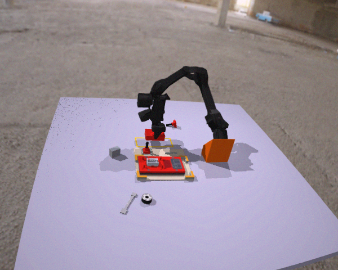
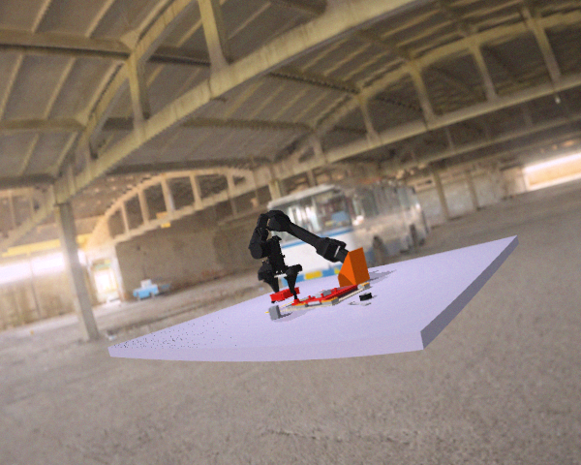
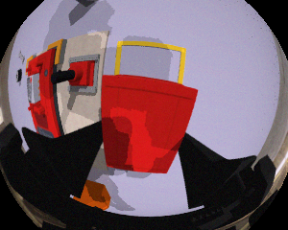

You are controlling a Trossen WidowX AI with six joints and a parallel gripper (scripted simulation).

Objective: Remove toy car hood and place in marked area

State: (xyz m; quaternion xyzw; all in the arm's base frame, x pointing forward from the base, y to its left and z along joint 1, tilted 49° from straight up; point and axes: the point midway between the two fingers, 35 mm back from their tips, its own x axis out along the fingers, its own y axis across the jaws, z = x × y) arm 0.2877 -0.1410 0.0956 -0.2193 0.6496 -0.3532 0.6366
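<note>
The gripper [image 1: 156, 135] [image 2: 285, 295] [image 3: 143, 129] is clamping the red hood [image 1: 150, 134] [image 2: 281, 294] [image 3: 146, 125], fingers spread wide around it, above the table near the yellow outline [image 1: 171, 143] [image 3: 183, 64]. Transfer is apparently proceeding; the next move is requiring alignment, lowering, then release. No readable branding or lettering is showing.

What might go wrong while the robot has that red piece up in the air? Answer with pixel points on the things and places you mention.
The red hood [image 1: 149, 134] [image 2: 283, 294] [image 3: 146, 126] is pinched in the jaws above the table, so it could slip and drop. The yellow outline [image 1: 136, 143] [image 3: 183, 64] is only partly visible past it in the wrist view, so it might land across the line. The upright black-and-red piece [image 1: 146, 148] [image 3: 84, 73] stands close by and could get knocked.
</note>
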